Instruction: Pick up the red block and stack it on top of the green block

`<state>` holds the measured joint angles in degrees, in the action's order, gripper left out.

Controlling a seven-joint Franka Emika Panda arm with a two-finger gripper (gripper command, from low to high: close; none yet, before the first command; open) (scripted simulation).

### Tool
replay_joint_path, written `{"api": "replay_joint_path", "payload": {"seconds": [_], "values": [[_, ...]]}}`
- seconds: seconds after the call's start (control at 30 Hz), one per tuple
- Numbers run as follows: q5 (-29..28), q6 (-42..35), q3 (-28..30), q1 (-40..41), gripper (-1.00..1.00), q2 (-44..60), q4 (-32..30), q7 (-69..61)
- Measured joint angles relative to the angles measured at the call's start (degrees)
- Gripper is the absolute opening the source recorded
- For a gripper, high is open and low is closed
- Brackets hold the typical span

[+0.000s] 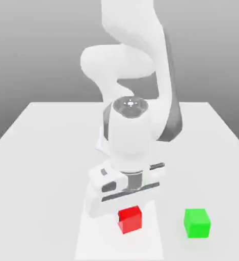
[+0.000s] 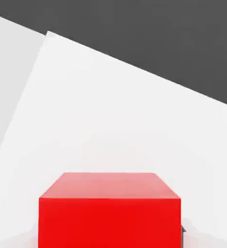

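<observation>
— Where's the small red cube-shaped block (image 1: 130, 219) sitting right now?

— In the gripper, held up above the flat white tabletop (image 1: 45, 148). The white Panda arm (image 1: 134, 66) is bent over it, and the hand hangs directly above and just behind the cube, with the white gripper (image 1: 122, 200) holding the block.

— Has it got hold of it?

— Yes. The cube is held between the fingers.

— And the small green cube-shaped block (image 1: 196, 223)?

— On the table, resting flat, off toward the exterior view's right of the red one. The two are near each other but clearly apart, with bare white surface between them. Only the green one lies on the table; the red one is held above the tabletop.

— What does the camera on the hand see?

— The red block (image 2: 110, 213) looms large and close, its top face and one side showing, square to the lens. Behind it the white tabletop (image 2: 115, 106) runs to a slanted edge, with dark grey background (image 2: 173, 38) beyond.
</observation>
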<state>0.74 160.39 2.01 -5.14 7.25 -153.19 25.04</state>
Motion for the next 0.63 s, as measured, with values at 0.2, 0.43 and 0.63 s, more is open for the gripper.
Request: {"api": "replay_joint_path", "payload": {"seconds": [0.2, 0.43, 0.63], "values": [[-0.5, -6.1, -3.9, -7.8, -1.00, -3.6, 2.5, 10.5], [-1.9, -7.2, -7.1, -15.4, -1.00, -1.2, 6.0, 23.4], [-3.7, -0.7, -6.5, -15.8, 1.00, 5.7, 6.4, 25.1]]}}
